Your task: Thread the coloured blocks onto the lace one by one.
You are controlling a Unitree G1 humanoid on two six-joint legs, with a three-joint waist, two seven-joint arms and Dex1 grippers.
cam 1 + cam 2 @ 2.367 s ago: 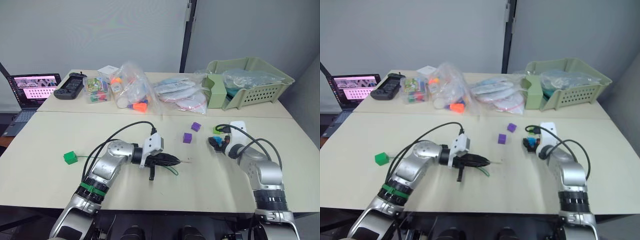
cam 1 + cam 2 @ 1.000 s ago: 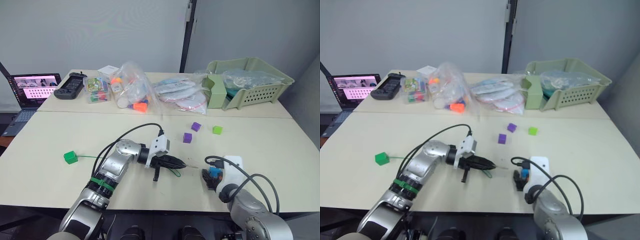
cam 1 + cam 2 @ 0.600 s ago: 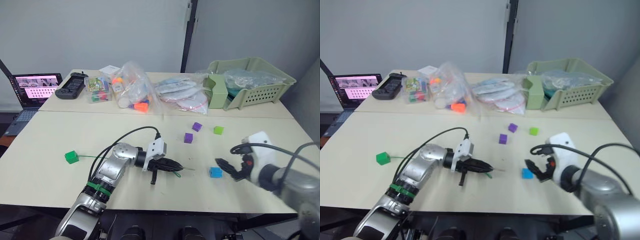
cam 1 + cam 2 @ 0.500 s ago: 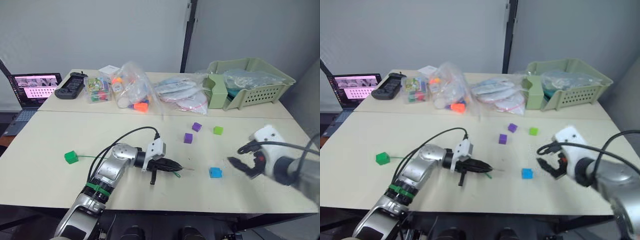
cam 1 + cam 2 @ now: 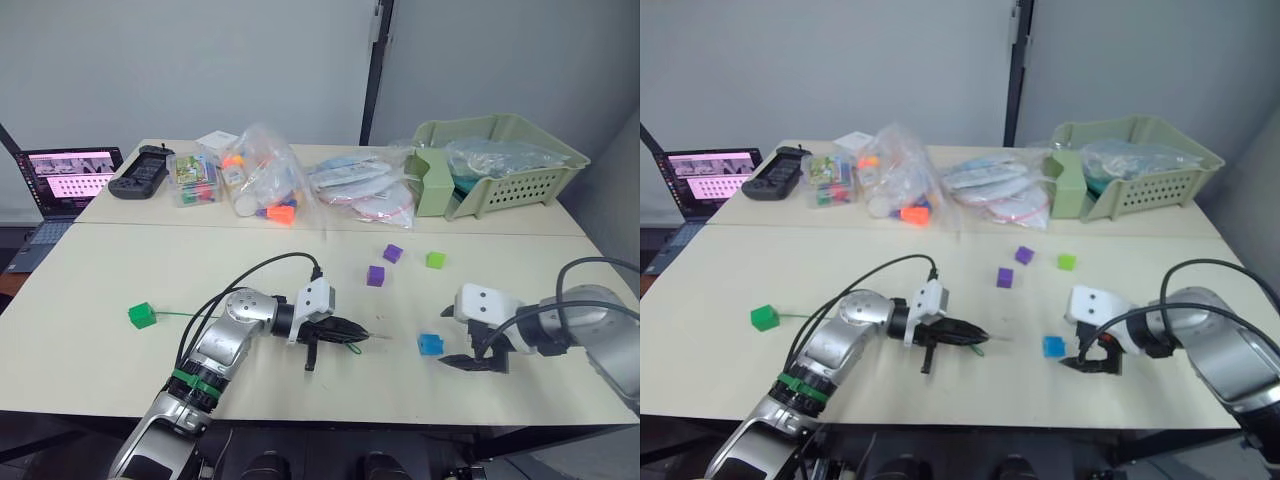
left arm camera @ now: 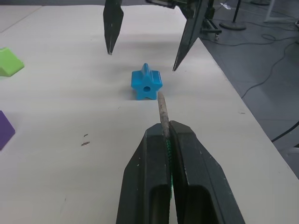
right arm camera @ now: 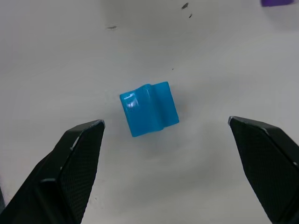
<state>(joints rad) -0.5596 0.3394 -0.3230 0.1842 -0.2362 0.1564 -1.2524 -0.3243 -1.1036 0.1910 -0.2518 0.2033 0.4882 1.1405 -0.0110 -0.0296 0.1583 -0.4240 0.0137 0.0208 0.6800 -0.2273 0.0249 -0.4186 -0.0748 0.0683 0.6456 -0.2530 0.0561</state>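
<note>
Five blocks are in play, and we list them from left to right. The dark green block (image 5: 141,315) sits far left on the tabletop (image 5: 90,270), with the lace (image 5: 185,315) running from it toward the left gripper (image 5: 352,328). That gripper's jaws are closed on the lace, whose pale stiff tip (image 6: 162,108) projects forward past the fingertips and points at the blue block (image 6: 145,84). Two purple blocks (image 5: 375,275) and the lime green block (image 5: 435,260) lie farther back, apart from both arms.

The blue block rests loose on the tabletop between the two grippers. In the left wrist view its bore faces the lace tip and it reads as star-shaped rather than cubic. The right gripper (image 5: 470,362) hovers just beside it, jaws spread wide and empty — in the right wrist view the block (image 7: 149,108) lies between the two open fingers (image 7: 74,154).

We judge the step in hand to be the pickup of the blue block for threading. The next move calls for the right jaws to close squarely on its sides, leaving the bore unobstructed, then to align that bore with the tip — a small target, so angular error matters.

No brand, label or legible writing can be made out; the laptop (image 5: 68,180) screen is too small to read.
</note>
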